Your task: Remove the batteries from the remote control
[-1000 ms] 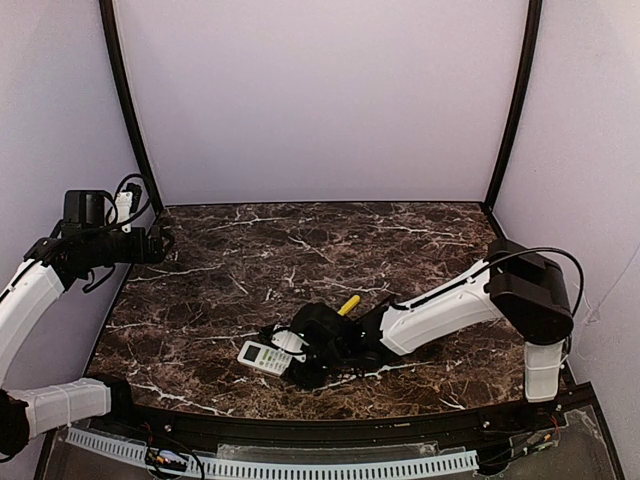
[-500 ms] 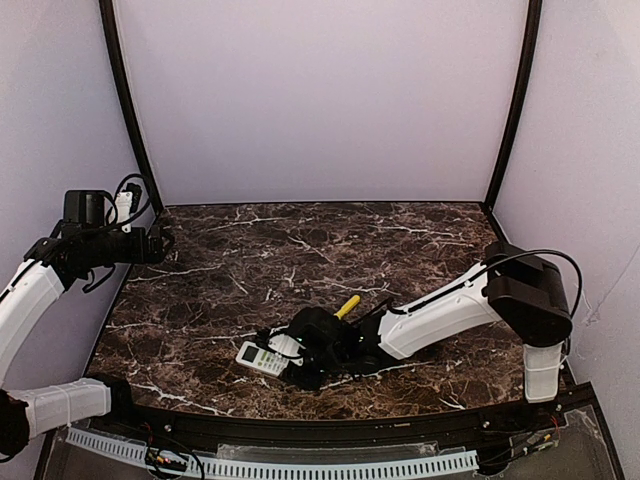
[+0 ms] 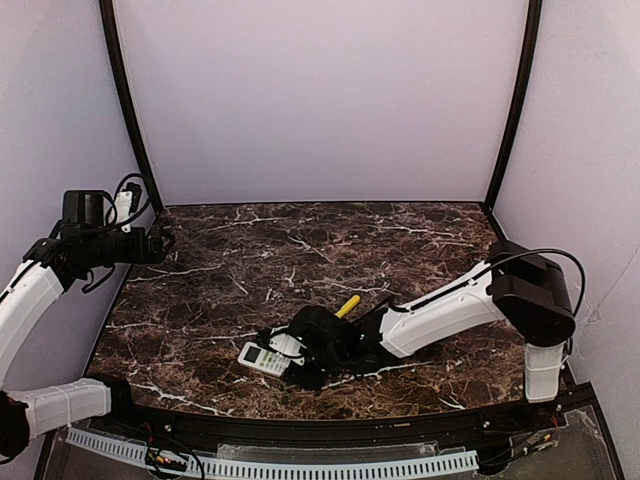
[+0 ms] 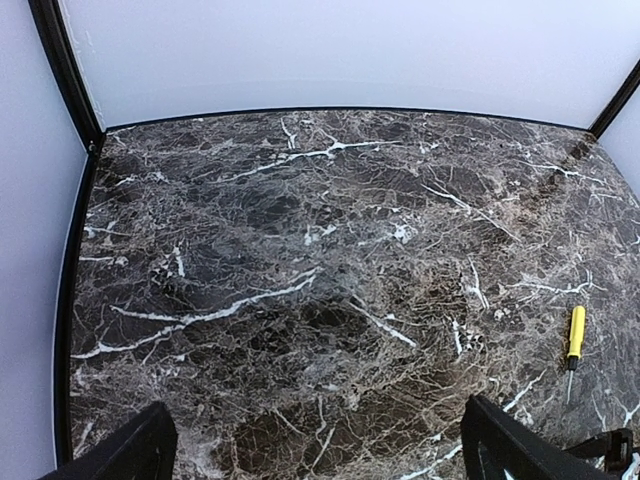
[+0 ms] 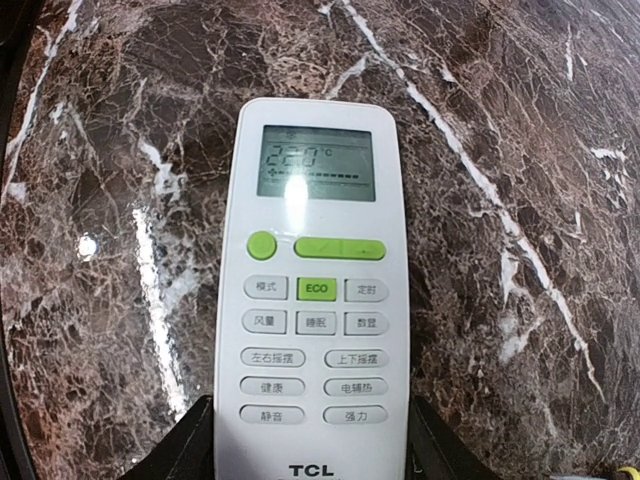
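1. One remote control (image 5: 315, 290) lay face-up at lower centre-left of the top view; its batteries were out of sight.
2. Right gripper (image 5: 312, 435) clamped its lower end, jaws against both long edges.
3. Left gripper (image 4: 320, 440) hung wide open and empty.
4. Next, probably: turn it over to reach the back.

Table (image 5: 520, 180): dark brown marble-look top, white veins, polished, glossy, lamp glare on it
Remote control (image 5: 312, 300): white plastic shell, smooth, slight sheen; screen glossy, reflective; buttons matt
Screwdriver (image 4: 576, 335): yellow handle, smooth plastic look
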{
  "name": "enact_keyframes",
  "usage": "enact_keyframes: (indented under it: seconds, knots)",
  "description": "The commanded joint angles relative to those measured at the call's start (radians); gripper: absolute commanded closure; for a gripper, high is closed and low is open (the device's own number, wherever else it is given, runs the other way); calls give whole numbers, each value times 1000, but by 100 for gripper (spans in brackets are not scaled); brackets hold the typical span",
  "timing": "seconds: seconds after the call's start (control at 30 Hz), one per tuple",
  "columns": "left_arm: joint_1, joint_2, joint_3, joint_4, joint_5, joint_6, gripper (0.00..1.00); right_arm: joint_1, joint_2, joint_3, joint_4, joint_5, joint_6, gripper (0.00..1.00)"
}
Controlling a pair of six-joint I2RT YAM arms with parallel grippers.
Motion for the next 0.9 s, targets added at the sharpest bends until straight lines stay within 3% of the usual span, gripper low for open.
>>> enact_keyframes:
  seconds: [0.0, 0.27, 0.4, 0.53, 0.63, 0.7, 0.77, 0.87]
  knots:
    - [3, -1, -23, 21, 54, 0, 0, -9, -102, -6, -38, -13, 4, 72]
    - [2, 41, -18, 30, 79, -27, 0, -72, -242, -52, -41, -52, -14, 77]
    - [2, 56, 6, 23, 52, -41, 0, -108, -284, -63, -58, -54, -19, 86]
    - [1, 75, 56, 11, -31, -96, 0, -136, -323, -76, -80, -37, -20, 99]
    - [3, 105, 95, -17, -126, -196, 0, -162, -366, -100, -84, -34, -17, 100]
    - [3, 130, 119, -18, -164, -181, 0, -181, -396, -122, -86, -36, -7, 100]
    - [2, 161, 154, -28, -161, -141, 0, -211, -427, -135, -95, -55, 11, 100]
    - [1, 204, 176, -28, -28, -108, 0, -259, -463, -143, -120, -161, 24, 100]
